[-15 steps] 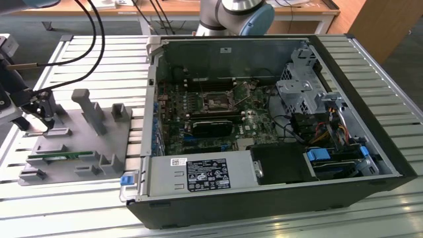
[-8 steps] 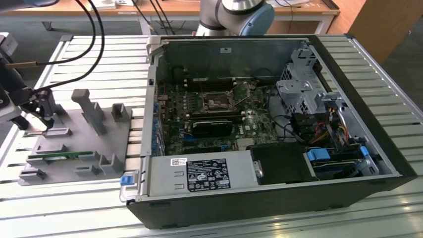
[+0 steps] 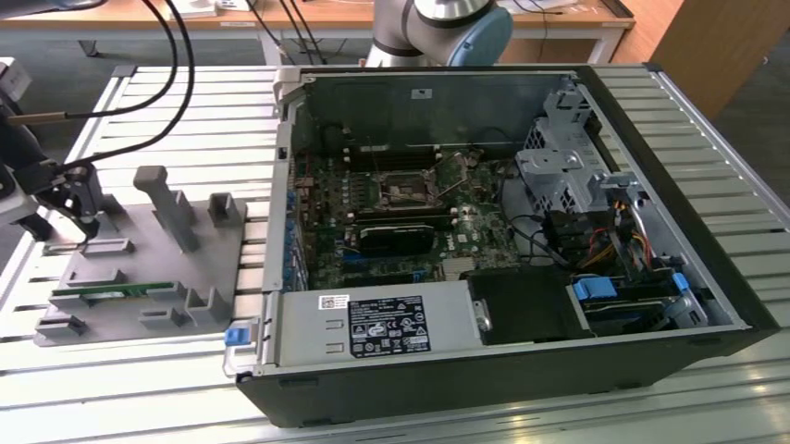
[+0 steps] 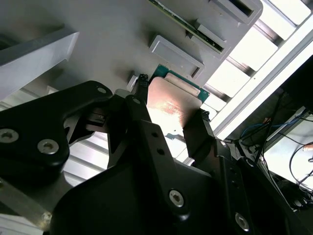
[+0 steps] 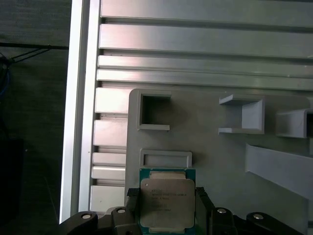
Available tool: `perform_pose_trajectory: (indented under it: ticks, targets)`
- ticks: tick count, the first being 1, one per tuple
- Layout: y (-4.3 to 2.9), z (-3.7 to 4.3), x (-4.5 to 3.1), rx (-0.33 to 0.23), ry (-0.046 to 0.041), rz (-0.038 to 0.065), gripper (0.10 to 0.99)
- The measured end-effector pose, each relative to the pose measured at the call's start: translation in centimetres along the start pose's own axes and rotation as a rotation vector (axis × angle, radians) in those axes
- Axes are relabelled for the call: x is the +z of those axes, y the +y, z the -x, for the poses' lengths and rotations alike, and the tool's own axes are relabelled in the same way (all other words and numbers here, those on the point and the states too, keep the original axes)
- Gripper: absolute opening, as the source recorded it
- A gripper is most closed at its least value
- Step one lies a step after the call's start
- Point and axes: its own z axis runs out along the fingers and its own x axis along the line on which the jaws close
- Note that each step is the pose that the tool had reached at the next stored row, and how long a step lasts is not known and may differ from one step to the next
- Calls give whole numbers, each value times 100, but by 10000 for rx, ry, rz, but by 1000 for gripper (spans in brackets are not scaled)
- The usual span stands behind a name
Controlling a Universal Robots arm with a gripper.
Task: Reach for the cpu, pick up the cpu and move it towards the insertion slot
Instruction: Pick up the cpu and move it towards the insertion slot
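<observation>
2 black fingers (image 5: 133,208) are clamping the cpu (image 5: 167,203) by opposite edges in both wrist views, so the gripper (image 5: 167,211) is holding it at a wide span, with its silver top facing the cameras and its green rim showing. The cpu is sitting over the grey plastic tray (image 5: 210,161), just beside a shallow rectangular recess (image 5: 165,157). Whether it is resting on the tray or hanging clear of it, I cannot tell. In the exterior view, the gripper (image 3: 84,222) is hanging over the tray at 9 o'clock, on the exterior view's left. A green memory stick (image 3: 111,293) is lying on the tray at 6 o'clock from it. The insertion slot (image 3: 405,191) is lying well apart, at 3 o'clock from the gripper, inside the open computer case (image 3: 494,388).
</observation>
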Motion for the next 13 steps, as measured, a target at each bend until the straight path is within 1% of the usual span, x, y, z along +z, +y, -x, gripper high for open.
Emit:
perform_pose_trajectory:
  ticks: [13]
  targets:
    - [2,0,-42,0,1,-12,537]
